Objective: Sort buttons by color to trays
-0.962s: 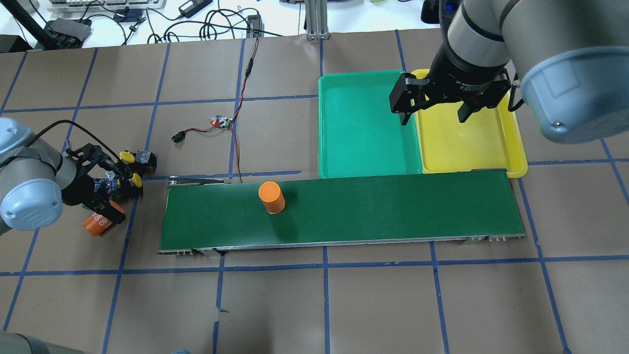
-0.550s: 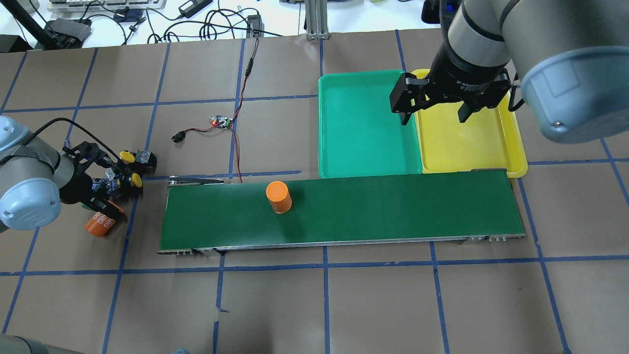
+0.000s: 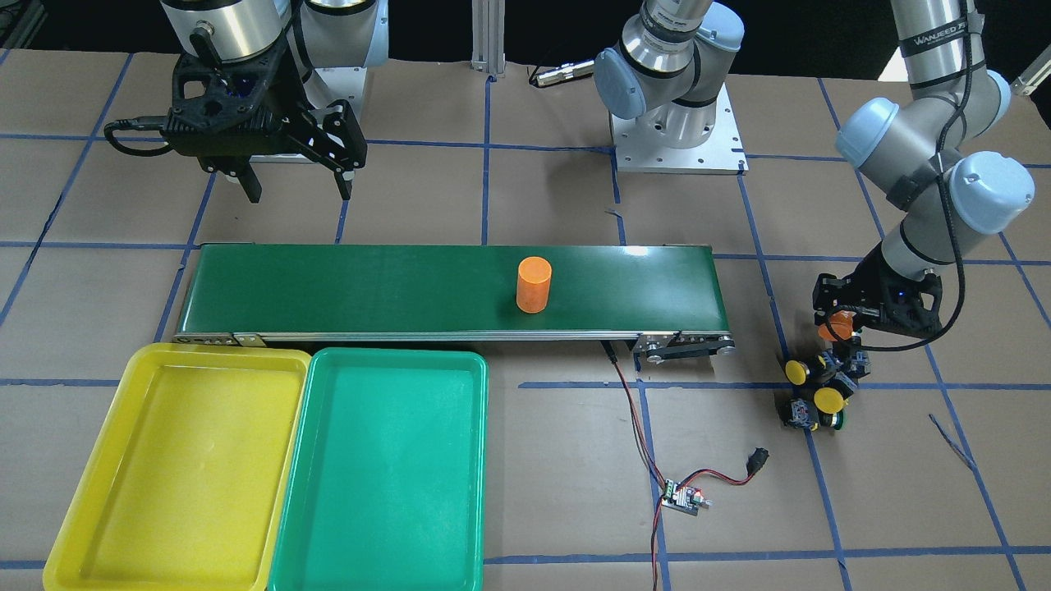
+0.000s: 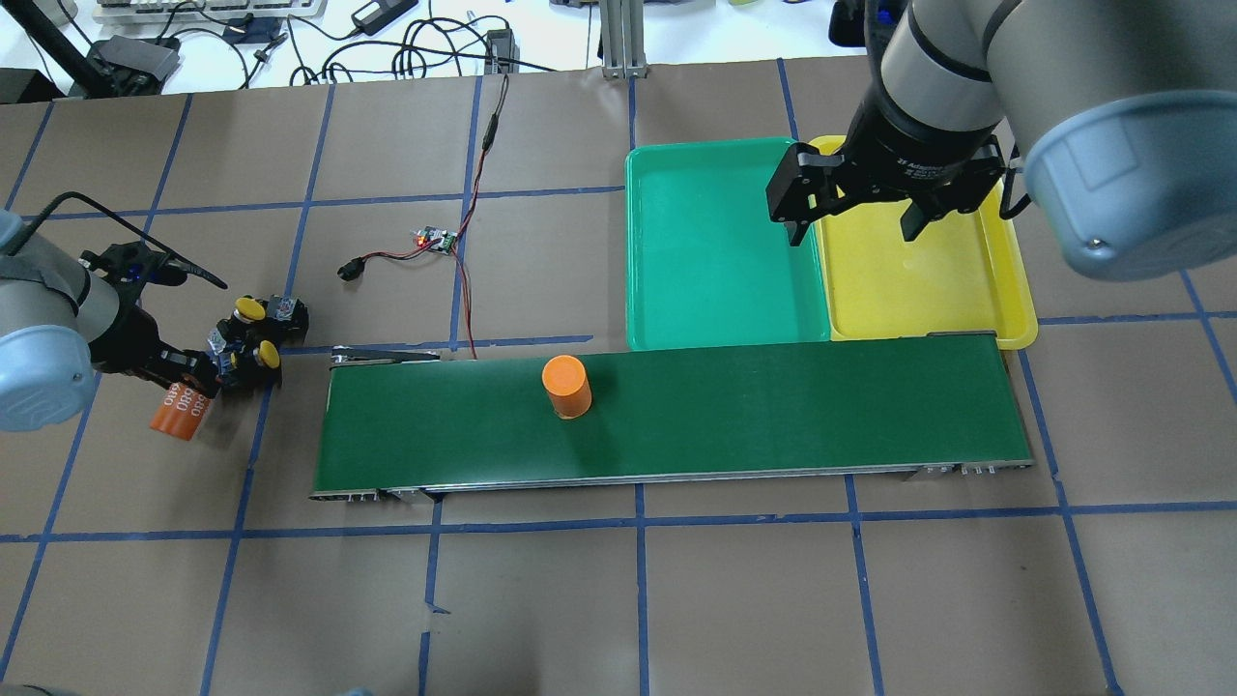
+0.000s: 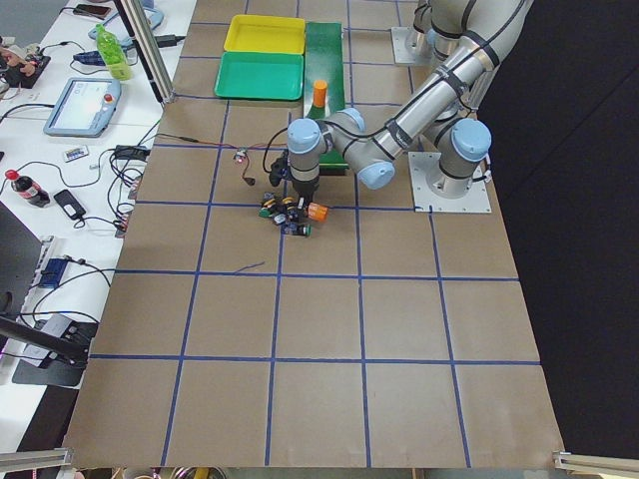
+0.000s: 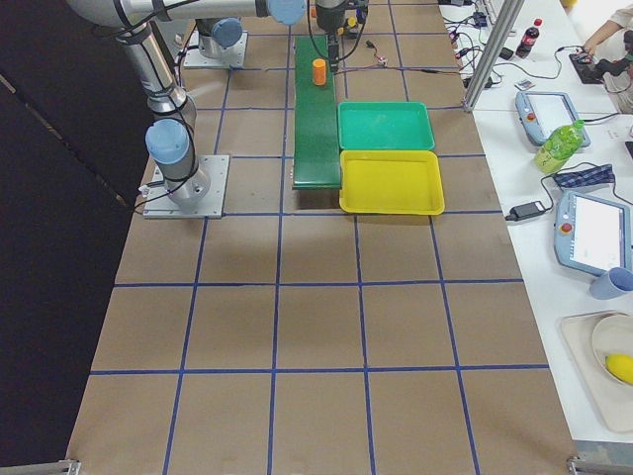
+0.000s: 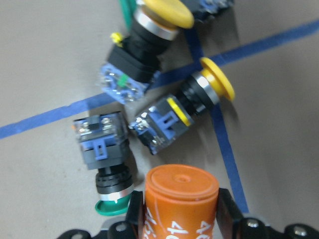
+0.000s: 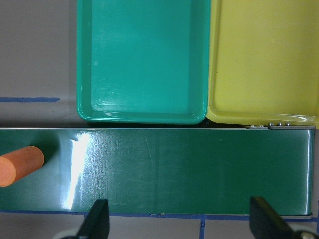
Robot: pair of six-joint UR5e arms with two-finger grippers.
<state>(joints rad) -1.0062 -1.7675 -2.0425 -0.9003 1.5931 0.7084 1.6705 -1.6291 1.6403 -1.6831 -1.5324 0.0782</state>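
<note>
So far, nothing looks sorted.

From the front-facing camera, the yellow tray (image 3: 176, 460) and the green tray (image 3: 386, 468) lie side by side on the tabletop (image 3: 534, 509), near the left end of the belt (image 3: 369, 287). Both are bare. The four buttons (image 3: 815, 397) sit in a tight cluster on the tabletop, off the belt's right end. The left tool (image 3: 842, 335) hangs just past them, clamped on an orange cylinder (image 3: 831, 323). A second orange cylinder (image 3: 533, 284) stands upright on the belt, near its middle. The right tool (image 3: 297, 195) hovers at the belt's far side towards the left end, fingers spread wide and holding nothing.

From overhead, the cluster lies just left of the belt, close beside the left tool. I cannot tell whether they touch.

The left wrist camera shows the cylinder pinched between the fingers at the bottom of the view. Just beyond it, two yellow-capped buttons and a green-capped one lie on their sides. The fourth only peeks in at the top edge.

The right wrist camera shows that tool's fingers (image 8: 97, 221) wide apart, with the belt and both bare trays beyond.

By my judgement all four buttons are left to move, and the left tool must release its cylinder first.
</note>
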